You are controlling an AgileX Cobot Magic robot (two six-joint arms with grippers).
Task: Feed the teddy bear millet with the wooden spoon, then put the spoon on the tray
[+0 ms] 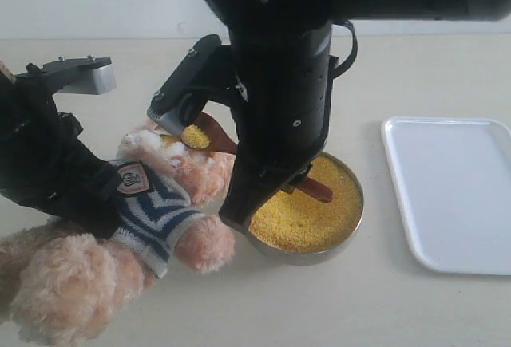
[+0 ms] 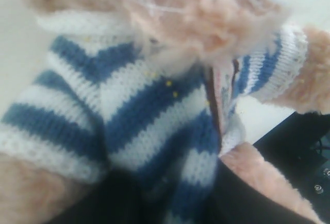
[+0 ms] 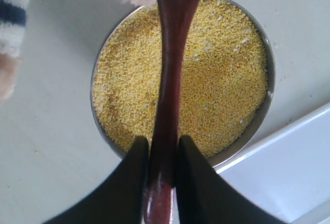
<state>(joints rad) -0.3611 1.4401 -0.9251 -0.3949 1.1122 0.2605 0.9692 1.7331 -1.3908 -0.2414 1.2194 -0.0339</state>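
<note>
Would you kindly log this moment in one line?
right claw: shut on wooden spoon | spoon load: millet | at: teddy bear face | tray: no spoon

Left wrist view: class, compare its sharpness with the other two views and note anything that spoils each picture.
Left wrist view: the teddy bear fills the frame, soft and blurred, its pale fur washed out. Right wrist view: millet and wooden spoon sharp, evenly lit. Exterior view: the dark right arm blocks the middle.

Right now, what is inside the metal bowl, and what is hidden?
Golden millet fills the bowl nearly to its rim. The wooden spoon, held between the jaws of the right gripper, passes above it, covering a strip of grain. Nothing else shows; its bottom is buried.
</note>
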